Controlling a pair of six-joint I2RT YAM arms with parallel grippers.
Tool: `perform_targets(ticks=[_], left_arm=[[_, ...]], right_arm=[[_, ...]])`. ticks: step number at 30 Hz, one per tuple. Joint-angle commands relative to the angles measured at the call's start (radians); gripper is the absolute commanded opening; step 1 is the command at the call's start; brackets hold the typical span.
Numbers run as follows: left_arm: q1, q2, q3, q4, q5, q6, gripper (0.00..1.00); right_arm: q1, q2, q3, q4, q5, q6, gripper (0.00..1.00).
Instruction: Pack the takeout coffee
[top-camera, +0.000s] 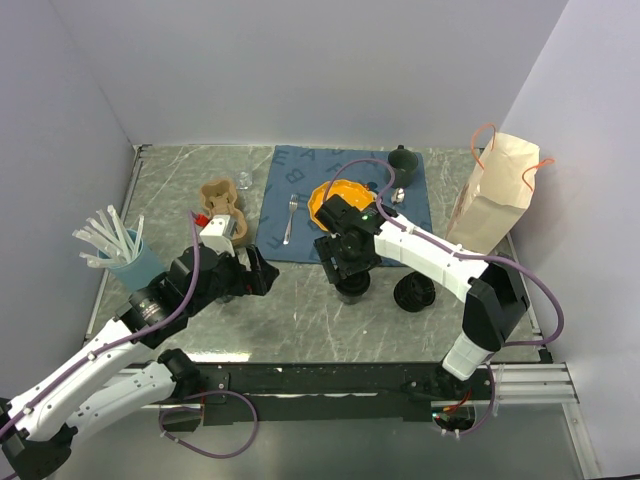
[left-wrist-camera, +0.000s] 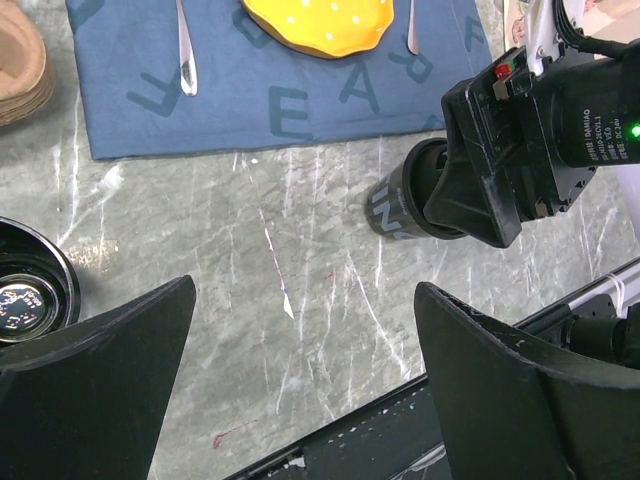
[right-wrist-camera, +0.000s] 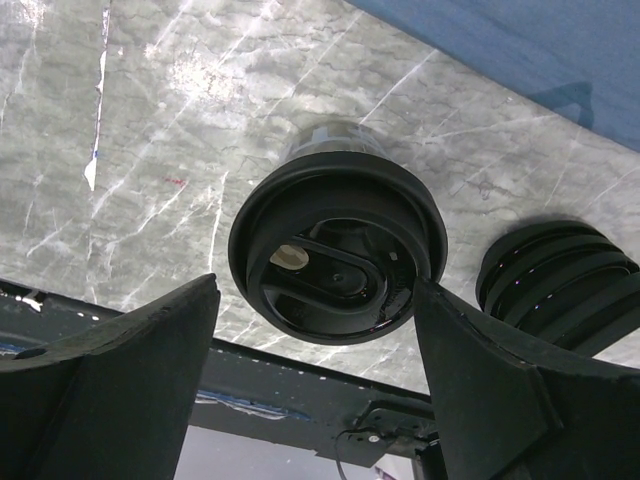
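Small black tapered disposable cup, lidded, stands upright on grey marble bench, just short of blue cloth mat. Long axis vertical: lid up, narrow base down. Stack of round black lids near its side. Right arm reaches forward-left, wrist bent down. Right claw straddles cup top, fingers apart, contact unclear. Left arm stretched low toward centre. Left claw spread wide, empty.
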Motion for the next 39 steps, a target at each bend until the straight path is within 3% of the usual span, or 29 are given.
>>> perform_targets(ticks=[1,10,39], left_arm=[[0.003,-0.008,0.025,0.022,-0.015,0.021,0.97],[0.003,0.003,0.019,0.036,-0.008,0.019,0.97],[0.003,0.017,0.022,0.041,-0.02,0.021,0.97]], right_arm=[[-0.006,-0.012,0.025,0.0,0.017,-0.001,0.88],[-0.022,-0.015,0.05,-0.012,0.025,-0.007,0.98],[-0.039,0.023,-0.013,0.032,-0.006,-0.023,0.87]])
